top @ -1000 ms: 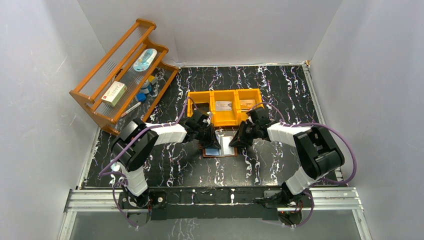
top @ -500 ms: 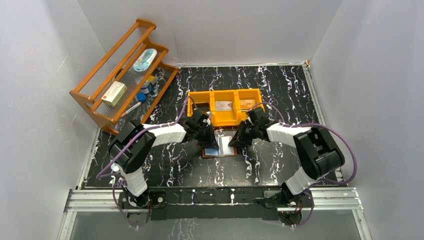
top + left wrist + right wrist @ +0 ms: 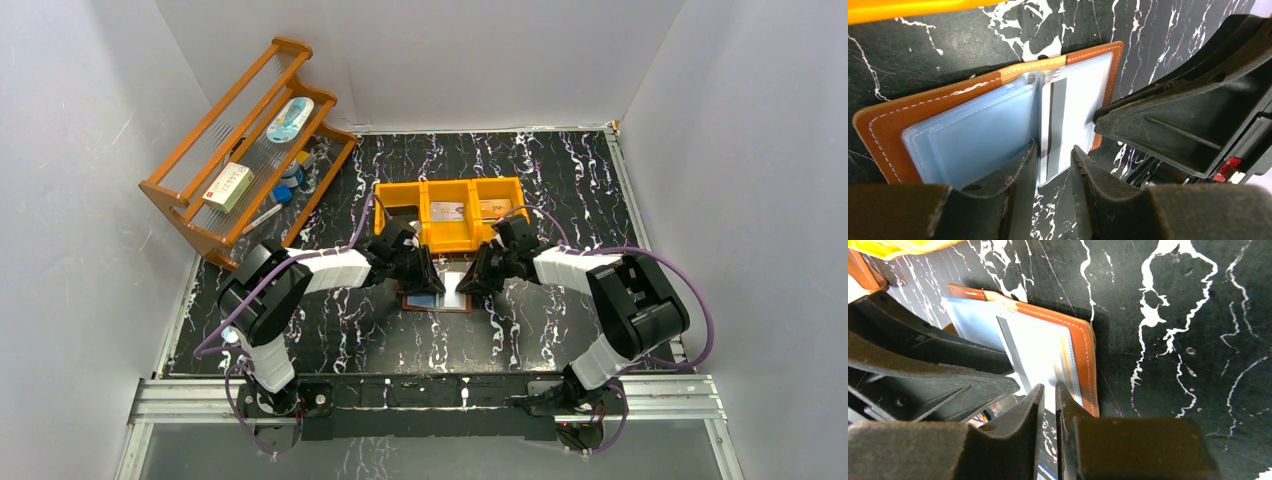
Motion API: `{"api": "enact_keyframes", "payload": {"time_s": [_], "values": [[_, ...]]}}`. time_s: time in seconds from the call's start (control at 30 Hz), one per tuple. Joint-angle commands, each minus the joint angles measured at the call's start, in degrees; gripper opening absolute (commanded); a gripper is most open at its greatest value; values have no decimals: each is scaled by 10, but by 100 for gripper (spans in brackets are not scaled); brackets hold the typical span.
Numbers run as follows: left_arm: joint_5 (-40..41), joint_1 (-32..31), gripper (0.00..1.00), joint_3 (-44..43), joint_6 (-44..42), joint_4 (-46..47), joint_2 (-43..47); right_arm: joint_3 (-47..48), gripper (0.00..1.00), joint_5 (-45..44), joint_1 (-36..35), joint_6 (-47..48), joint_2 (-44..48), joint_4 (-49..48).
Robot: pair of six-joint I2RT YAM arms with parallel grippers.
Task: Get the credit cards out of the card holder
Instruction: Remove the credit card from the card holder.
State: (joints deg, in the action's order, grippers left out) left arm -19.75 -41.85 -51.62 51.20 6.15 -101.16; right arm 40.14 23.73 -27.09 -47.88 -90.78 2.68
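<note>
The card holder (image 3: 963,135), open beside the orange bin (image 3: 450,244), is touched by the near-shut right gripper (image 3: 1049,389), grip unclear, as a pocketed credit card (image 3: 1058,120) is straddled by the part-open, empty left gripper (image 3: 1054,148); a pinch-and-pull is judged due.

The top view is lit brightly & evenly from above, w/ only soft shadows cast on the table (image 3: 330,330). In the wrist views the left gripper (image 3: 1054,155) & right gripper (image 3: 1049,386) are rendered blurred, being v. close to the lens. A pale sheen is seen on the pockets of the card holder (image 3: 878,135).
</note>
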Motion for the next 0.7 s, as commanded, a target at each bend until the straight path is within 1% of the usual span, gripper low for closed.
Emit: {"api": "enact_keyframes", "payload": {"time_s": [0.0, 0.13, 0.2, 0.4, 0.47, 0.57, 0.67], "values": [[2, 2, 30, 27, 43, 38, -11, -30, 23, -15, -4, 0, -9, 4], [-15, 2, 29, 64, 74, 116, -22, -40, 23, -3, -4, -6, -12, -11], [-27, 1, 26, 79, 91, 158, -29, -43, 23, -1, -4, -6, -13, -15], [-52, 1, 9, 87, 98, 214, -39, -48, 22, 4, -5, -6, -16, -26], [-67, 1, 1, 82, 102, 234, -48, -48, 22, 7, -5, -6, -17, -27], [-72, 1, 0, 82, 98, 230, -43, -44, 22, 0, -4, -6, -18, -18], [-43, 2, 0, 85, 74, 181, -13, -33, 23, -23, -3, -3, -13, 7]]}}
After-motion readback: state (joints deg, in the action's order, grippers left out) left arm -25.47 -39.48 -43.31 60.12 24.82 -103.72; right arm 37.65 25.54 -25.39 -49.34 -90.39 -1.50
